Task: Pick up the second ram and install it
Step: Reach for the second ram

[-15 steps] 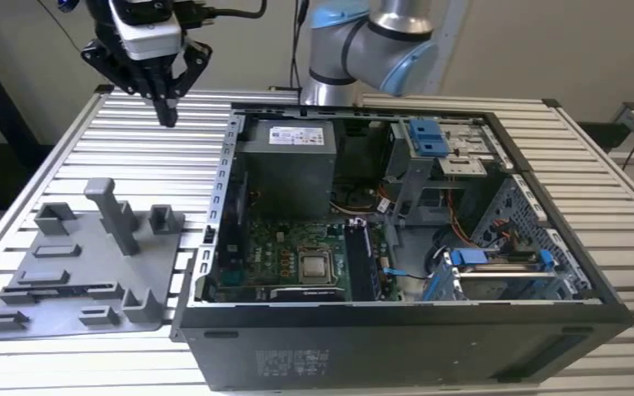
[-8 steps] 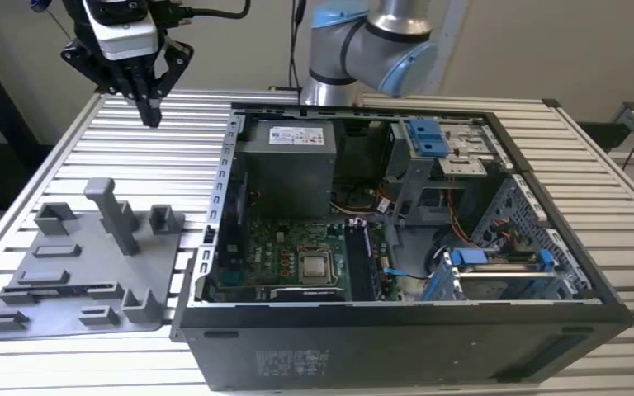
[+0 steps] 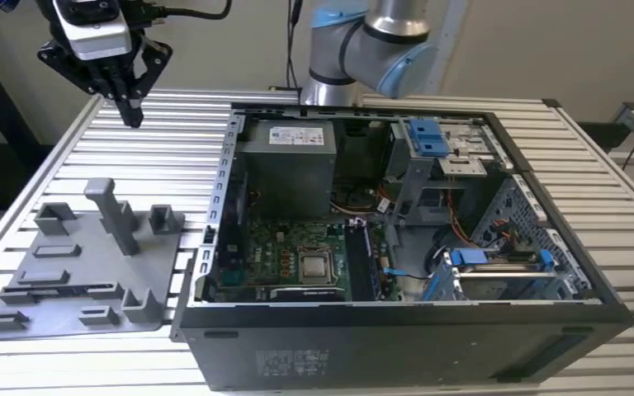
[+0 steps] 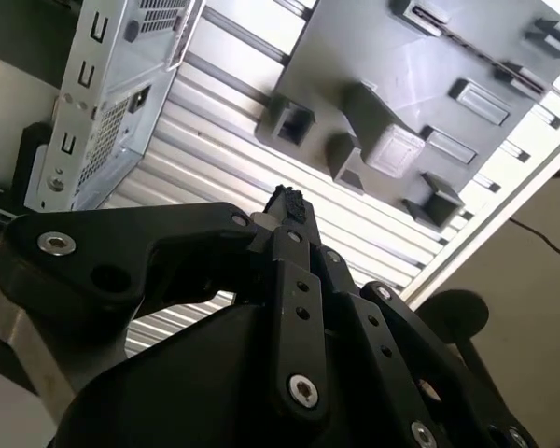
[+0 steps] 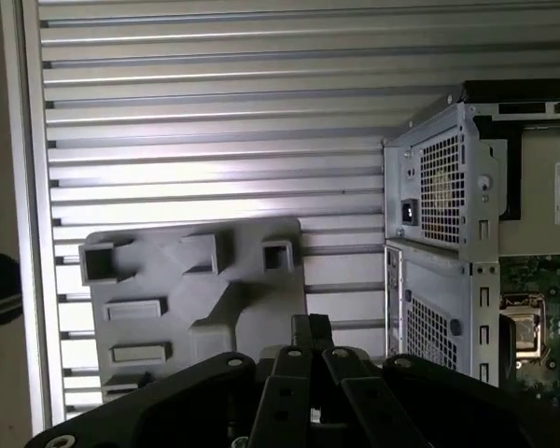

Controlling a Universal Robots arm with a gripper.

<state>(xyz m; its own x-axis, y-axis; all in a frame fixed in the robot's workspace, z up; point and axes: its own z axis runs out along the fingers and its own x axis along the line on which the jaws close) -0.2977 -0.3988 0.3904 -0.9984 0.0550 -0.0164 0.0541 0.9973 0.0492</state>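
My gripper (image 3: 133,118) hangs high above the back of the table on the exterior view's left, its black fingers shut to a point with nothing between them. In both wrist views the fingertips (image 4: 287,199) (image 5: 310,324) meet. Well below and nearer the front lies the grey tray (image 3: 152,247) with upright pegs. A thin dark strip, which looks like the second ram (image 3: 62,289), lies in one of its long slots and also appears in the second wrist view (image 4: 437,22). In the first wrist view the tray (image 5: 252,289) sits under the gripper, partly covered by it.
An open computer case (image 3: 405,338) takes up the middle and the exterior view's right, its motherboard (image 3: 295,239) and memory slots (image 3: 363,260) exposed. The case's rear panel (image 5: 443,205) stands beside the tray. The ribbed metal table (image 3: 185,115) runs underneath.
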